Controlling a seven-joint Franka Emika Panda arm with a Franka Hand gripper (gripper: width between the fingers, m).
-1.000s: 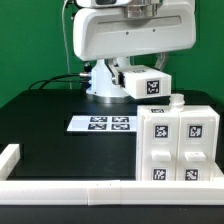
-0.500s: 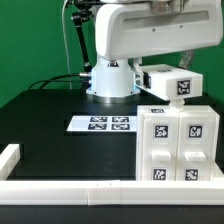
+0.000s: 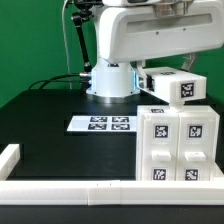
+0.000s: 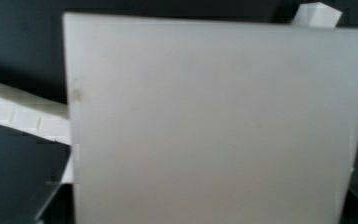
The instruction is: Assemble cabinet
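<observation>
Exterior view: a black table top carries everything, and over its back half stands the big white robot arm, its round base set on the table behind the other things. The cabinet, a large white plastic box-shaped body of panels and blocks, stands on the table at the exterior view's right, just behind the front rail. Its near face shows four square black-and-white tags.

A low white border rail runs along the front edge and turns up at the exterior view's left. A smaller white box-shaped part with two tags hangs off the arm just above the cabinet's top. Whether the two touch is not clear.

The marker board, thin, flat and white, lies on the table between the arm's base and the front rail, right beside the cabinet in the exterior view. Dark cables trail behind it.

The wrist view is mostly filled by a smooth white flat panel over the dark table, and I cannot tell which part it belongs to. The gripper's fingers show in the exterior view, the jaws partly open around the smaller white part.
</observation>
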